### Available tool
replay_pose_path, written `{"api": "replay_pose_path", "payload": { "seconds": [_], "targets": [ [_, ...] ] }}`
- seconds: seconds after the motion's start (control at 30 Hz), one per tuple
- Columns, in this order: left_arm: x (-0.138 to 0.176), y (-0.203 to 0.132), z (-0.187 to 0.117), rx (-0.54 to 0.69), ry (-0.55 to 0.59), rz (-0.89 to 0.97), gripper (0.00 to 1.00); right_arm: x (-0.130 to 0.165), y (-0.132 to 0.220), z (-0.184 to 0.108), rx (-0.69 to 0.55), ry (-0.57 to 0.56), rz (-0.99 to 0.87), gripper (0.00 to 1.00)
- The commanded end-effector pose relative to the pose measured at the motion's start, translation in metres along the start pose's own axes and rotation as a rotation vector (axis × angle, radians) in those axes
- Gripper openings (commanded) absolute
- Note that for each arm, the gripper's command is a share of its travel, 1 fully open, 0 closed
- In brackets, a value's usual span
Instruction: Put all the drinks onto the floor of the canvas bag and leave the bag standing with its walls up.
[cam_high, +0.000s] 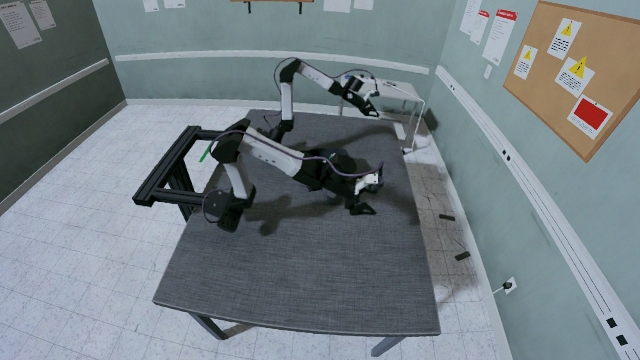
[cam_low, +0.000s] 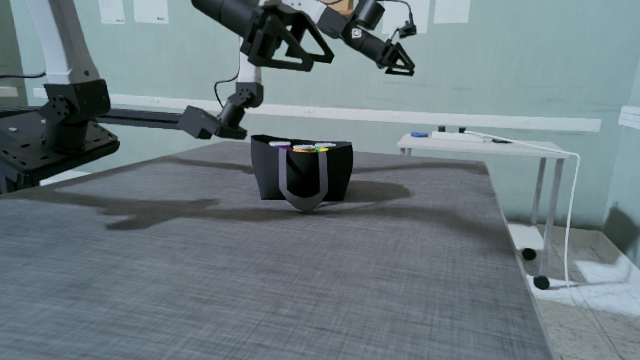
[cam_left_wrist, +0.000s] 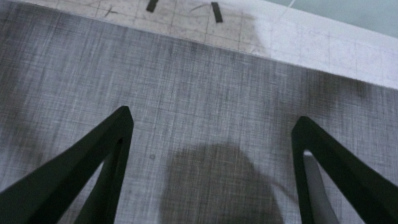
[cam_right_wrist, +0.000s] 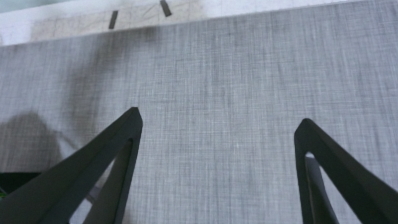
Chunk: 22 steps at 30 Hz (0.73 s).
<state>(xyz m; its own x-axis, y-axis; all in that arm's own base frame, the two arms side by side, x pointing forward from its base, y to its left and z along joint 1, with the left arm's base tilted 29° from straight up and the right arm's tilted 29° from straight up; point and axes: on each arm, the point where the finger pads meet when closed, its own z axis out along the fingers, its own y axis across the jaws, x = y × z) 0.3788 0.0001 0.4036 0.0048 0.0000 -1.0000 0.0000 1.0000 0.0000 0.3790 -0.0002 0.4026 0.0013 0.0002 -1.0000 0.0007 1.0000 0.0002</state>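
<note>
Pale green walls and a light tiled floor surround the grey table (cam_high: 320, 270) (cam_low: 300, 280), with a white side table (cam_high: 395, 90) (cam_low: 490, 145) beyond its far end. On the grey table, the black canvas bag (cam_high: 344, 153) (cam_low: 267, 175) (cam_right_wrist: 17, 180) stands with its walls up, its grey handle (cam_low: 305, 202) hanging down the side facing the exterior view. Drinks with purple (cam_low: 281, 146), orange (cam_low: 303, 148) and green (cam_low: 322, 147) at their tops are inside, white tops level near the rim; whether each one rests on the bag's floor I can't quite tell. The right gripper (cam_high: 371, 210) (cam_low: 321, 63) (cam_right_wrist: 218, 119) is released, fingers well apart and empty, above the table. The left gripper (cam_high: 372, 113) (cam_low: 412, 70) (cam_left_wrist: 213, 118) is likewise spread and empty, raised farther back. In the top view, the right arm hides much of the bag.
</note>
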Motion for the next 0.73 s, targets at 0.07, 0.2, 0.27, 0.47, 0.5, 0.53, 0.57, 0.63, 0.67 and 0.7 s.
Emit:
{"api": "replay_pose_path", "payload": {
  "seconds": [0.07,0.2,0.27,0.47,0.5,0.53,0.57,0.63,0.67,0.7],
  "targets": [
    [-0.0096,-0.0012,-0.0078,0.008,-0.016,-0.011,0.86,-0.0062,-0.0007,-0.0120,0.004,-0.012,0.005,0.86],
    [-0.0076,-0.0011,-0.0075,0.008,-0.012,-0.011,0.86,-0.0096,-0.0004,-0.0097,0.002,-0.024,0.005,0.86],
    [-0.0055,-0.0011,-0.0071,0.007,-0.008,-0.011,0.86,-0.0092,-0.0001,-0.0093,0.001,-0.024,0.005,0.86],
    [-0.0024,-0.0011,-0.0067,0.007,-0.001,-0.011,0.86,-0.0085,0.0004,-0.0086,-0.001,-0.023,0.005,0.86],
    [-0.0024,-0.0011,-0.0067,0.007,-0.001,-0.011,0.86,-0.0085,0.0004,-0.0086,-0.001,-0.023,0.005,0.86],
    [-0.0024,-0.0011,-0.0067,0.007,-0.001,-0.011,0.86,-0.0085,0.0004,-0.0086,-0.001,-0.023,0.005,0.86],
    [-0.0024,-0.0011,-0.0067,0.007,-0.001,-0.011,0.86,-0.0085,0.0004,-0.0086,-0.001,-0.023,0.005,0.86],
    [-0.0024,-0.0011,-0.0067,0.007,-0.001,-0.011,0.86,-0.0085,0.0004,-0.0086,-0.001,-0.023,0.005,0.86],
    [-0.0024,-0.0011,-0.0067,0.007,-0.001,-0.011,0.86,-0.0085,0.0004,-0.0086,-0.001,-0.023,0.005,0.86],
    [-0.0024,-0.0011,-0.0067,0.007,-0.001,-0.011,0.86,-0.0085,0.0004,-0.0086,-0.001,-0.023,0.005,0.86]
  ]
}}
